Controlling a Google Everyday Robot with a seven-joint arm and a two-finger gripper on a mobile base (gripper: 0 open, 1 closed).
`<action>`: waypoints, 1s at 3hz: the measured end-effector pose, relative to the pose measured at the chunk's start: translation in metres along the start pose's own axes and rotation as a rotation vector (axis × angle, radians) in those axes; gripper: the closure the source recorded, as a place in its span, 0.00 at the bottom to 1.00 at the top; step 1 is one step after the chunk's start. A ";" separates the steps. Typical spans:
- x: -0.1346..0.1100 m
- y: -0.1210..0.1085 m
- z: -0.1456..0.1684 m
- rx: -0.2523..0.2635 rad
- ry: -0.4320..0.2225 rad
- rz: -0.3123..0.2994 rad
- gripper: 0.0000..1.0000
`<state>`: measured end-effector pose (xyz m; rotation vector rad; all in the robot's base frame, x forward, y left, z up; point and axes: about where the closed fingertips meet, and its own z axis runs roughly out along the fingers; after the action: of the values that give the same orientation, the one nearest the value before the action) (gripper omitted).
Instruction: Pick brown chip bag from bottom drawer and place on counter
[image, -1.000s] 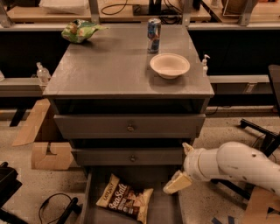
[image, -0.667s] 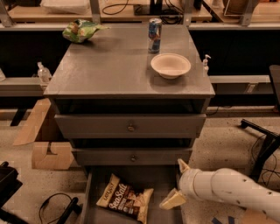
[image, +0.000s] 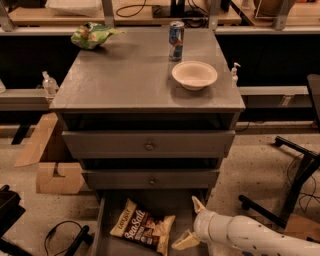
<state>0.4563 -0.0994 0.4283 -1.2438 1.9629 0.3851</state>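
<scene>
The brown chip bag (image: 143, 225) lies flat on the grey floor of the open bottom drawer (image: 180, 202), tan and dark brown with white "Sea Salt" lettering. My gripper (image: 192, 223) hangs low over the drawer's right side, just right of the bag and apart from it. Its two cream fingers are spread, one up at the drawer's right wall, one down near the bag's corner, with nothing between them. My white arm runs off to the lower right. The grey counter (image: 125, 75) tops the cabinet above.
On the counter stand a green snack bag (image: 90, 35) at the back left, a blue can (image: 175, 34) and a cream bowl (image: 194, 75). Two upper drawers with round knobs (image: 149, 146) are shut. Cardboard (image: 50, 165) lies left, a chair base (image: 290, 185) right.
My arm and gripper have moved down and to the left, from beside the drawer's right edge to low over the drawer, closer to the brown chip bag. The bag has not moved.
</scene>
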 end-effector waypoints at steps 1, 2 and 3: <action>0.000 0.000 0.000 0.000 0.000 0.000 0.00; 0.015 -0.002 0.033 0.003 0.009 0.003 0.00; 0.039 -0.011 0.085 -0.011 0.040 0.008 0.00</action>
<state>0.4942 -0.0776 0.3444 -1.2596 2.0026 0.3783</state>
